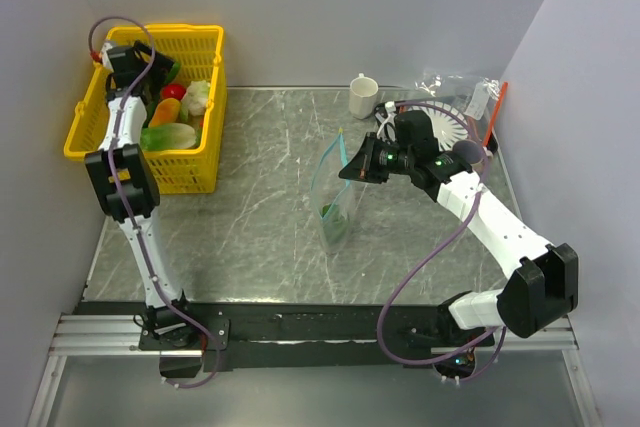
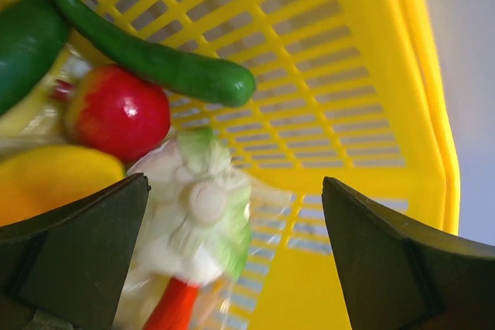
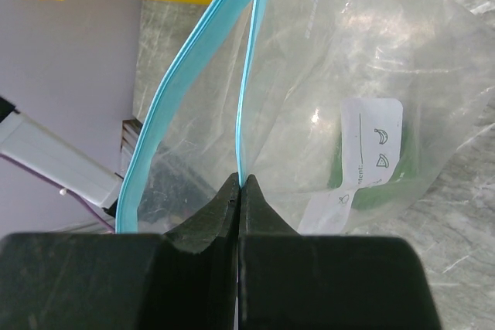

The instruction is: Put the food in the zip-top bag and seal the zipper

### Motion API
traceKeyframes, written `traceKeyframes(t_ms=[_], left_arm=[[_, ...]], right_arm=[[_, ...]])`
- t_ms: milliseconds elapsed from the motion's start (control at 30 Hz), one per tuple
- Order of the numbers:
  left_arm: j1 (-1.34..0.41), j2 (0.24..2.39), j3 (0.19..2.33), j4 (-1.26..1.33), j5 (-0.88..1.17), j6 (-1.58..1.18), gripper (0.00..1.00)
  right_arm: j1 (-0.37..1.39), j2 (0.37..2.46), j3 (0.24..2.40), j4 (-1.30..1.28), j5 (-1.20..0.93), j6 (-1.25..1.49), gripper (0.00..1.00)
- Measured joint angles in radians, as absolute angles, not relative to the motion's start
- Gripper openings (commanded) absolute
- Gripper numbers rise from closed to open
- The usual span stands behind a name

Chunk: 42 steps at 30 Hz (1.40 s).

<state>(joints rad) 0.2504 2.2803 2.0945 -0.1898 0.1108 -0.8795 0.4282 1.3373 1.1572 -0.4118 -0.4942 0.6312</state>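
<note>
The zip-top bag (image 1: 335,192) stands upright mid-table, clear, with a green food piece (image 1: 334,215) at its bottom. My right gripper (image 1: 347,169) is shut on one lip of the teal-blue zipper (image 3: 174,90) and holds the mouth open; in the right wrist view my right gripper (image 3: 241,185) pinches the thin strip and the bag (image 3: 348,59) hangs beyond. My left gripper (image 1: 158,72) is open inside the yellow basket (image 1: 205,42). In the left wrist view my left gripper (image 2: 234,191) hovers just above a white-green cabbage (image 2: 197,206), beside a red apple (image 2: 120,113), a green chili (image 2: 155,56) and a yellow food (image 2: 54,179).
A white cup (image 1: 363,95), a white round fan-like object (image 1: 445,122), crumpled clear plastic (image 1: 455,85) and an orange-red stick (image 1: 494,115) sit at the back right. Walls close in on the left, back and right. An orange-red piece (image 2: 170,307) lies under the cabbage.
</note>
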Motion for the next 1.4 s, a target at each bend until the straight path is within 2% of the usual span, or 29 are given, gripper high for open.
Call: traceKeyframes(t_ms=[167,567,733,833,1100,1400], left_arm=[[0.25,2.397,2.089,-0.03,0.107,-1.121,0.97],[0.227,2.524,2.102,0.335,0.025,-1.592,0.95],[0.221,2.558,2.182,0.347,-0.036,-1.697,0.88],[0.218,2.583,2.244,0.307,-0.074,-1.734,0.82],[0.212,2.589,2.23,0.217,-0.084,-1.812,0.87],[0.208,2.553,2.204,0.142,-0.046,-1.512,0.94]], right_arm=[[0.428,1.337,1.158,-0.414,-0.488,0.631,0.0],[0.428,1.338,1.159,-0.439,-0.457,0.63,0.0],[0.428,1.338,1.159,-0.449,-0.448,0.629,0.0],[0.428,1.339,1.159,-0.454,-0.44,0.629,0.0],[0.428,1.339,1.159,-0.46,-0.43,0.629,0.0],[0.429,1.351,1.159,-0.457,-0.439,0.63,0.0]])
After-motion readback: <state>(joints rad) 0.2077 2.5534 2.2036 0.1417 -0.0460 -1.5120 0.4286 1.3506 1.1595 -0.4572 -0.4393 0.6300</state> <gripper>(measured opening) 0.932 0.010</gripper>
